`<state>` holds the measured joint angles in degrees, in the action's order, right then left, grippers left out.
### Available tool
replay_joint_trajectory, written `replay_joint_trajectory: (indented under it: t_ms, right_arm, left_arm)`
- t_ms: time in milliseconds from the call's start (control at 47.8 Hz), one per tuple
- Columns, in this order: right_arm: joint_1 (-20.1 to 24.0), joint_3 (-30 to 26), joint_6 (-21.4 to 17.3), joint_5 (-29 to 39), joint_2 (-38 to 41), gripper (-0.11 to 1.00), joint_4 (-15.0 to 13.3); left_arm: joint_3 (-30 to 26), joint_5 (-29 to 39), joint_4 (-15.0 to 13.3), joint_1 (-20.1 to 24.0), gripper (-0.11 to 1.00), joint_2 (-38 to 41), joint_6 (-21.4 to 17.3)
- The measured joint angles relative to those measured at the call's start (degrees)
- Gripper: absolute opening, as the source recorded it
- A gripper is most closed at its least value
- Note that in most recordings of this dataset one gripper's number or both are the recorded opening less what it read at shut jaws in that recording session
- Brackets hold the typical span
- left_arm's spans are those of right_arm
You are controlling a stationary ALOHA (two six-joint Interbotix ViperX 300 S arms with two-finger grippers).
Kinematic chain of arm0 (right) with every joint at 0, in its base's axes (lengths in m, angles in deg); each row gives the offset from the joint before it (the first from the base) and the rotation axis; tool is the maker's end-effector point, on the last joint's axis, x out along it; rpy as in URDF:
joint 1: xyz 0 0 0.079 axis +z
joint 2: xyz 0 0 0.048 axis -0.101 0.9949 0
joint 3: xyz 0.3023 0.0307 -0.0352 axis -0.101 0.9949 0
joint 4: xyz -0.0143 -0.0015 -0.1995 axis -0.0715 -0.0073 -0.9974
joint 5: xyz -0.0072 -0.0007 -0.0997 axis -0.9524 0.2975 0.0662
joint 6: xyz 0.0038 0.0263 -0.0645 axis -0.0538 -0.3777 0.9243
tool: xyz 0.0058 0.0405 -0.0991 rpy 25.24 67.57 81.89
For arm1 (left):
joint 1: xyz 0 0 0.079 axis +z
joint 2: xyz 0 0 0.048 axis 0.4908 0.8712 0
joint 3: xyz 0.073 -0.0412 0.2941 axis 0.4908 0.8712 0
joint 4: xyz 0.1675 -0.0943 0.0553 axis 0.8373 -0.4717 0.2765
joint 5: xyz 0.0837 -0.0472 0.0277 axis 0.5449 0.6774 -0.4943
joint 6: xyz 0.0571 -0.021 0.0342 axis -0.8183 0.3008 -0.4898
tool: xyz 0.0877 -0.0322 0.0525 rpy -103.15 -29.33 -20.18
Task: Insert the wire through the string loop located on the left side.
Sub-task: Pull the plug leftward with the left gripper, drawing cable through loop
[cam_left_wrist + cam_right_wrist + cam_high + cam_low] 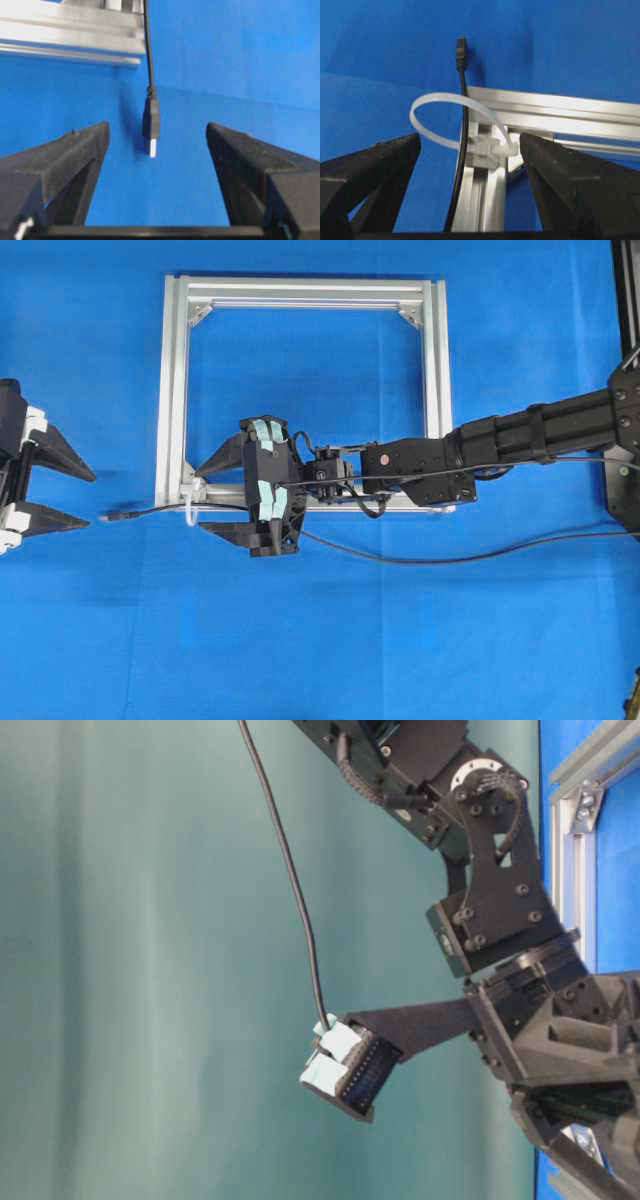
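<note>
Left claw [72, 496]: at the left edge of the overhead view, spread wide, holding nothing; the plug hangs in the air just ahead of its tips, untouched.

Right claw [208, 497]: reaching across the frame's lower left corner, spread wide, one finger on each side of the corner, gripping nothing.

Wire [160, 508]: thin black cable, its end raised off the blue worktop [320, 640]. It runs from the right, under the right arm, along the lower rail, through the loop, and ends left of the frame in a plug [152, 125] with a silvery tip, above the worktop and pointing toward the left claw.

Loop [451, 116]: whitish translucent band fastened at the frame's lower left corner, standing out past the rail; the wire passes through it.

Frame [300, 290]: silver aluminium rectangle lying flat on the worktop.
</note>
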<state>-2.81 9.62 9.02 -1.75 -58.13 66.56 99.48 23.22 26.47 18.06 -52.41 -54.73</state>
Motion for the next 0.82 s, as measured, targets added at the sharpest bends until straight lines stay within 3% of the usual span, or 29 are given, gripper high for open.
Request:
replay_joint_trajectory:
  t_ms: [523, 816]
  right_arm:
    - [0.0, 1.4, 0.4, 5.4, -10.4, 0.95, -0.2]
    - [0.0, 1.4, 0.4, 7.5, -14.4, 0.95, -0.3]
  left_arm:
    - [-2.2, 0.0, 1.7, 1.5, 0.7, -11.1, -0.9]
    - [-3.7, -0.1, 3.3, 3.3, 0.69, -12.4, -1.2]
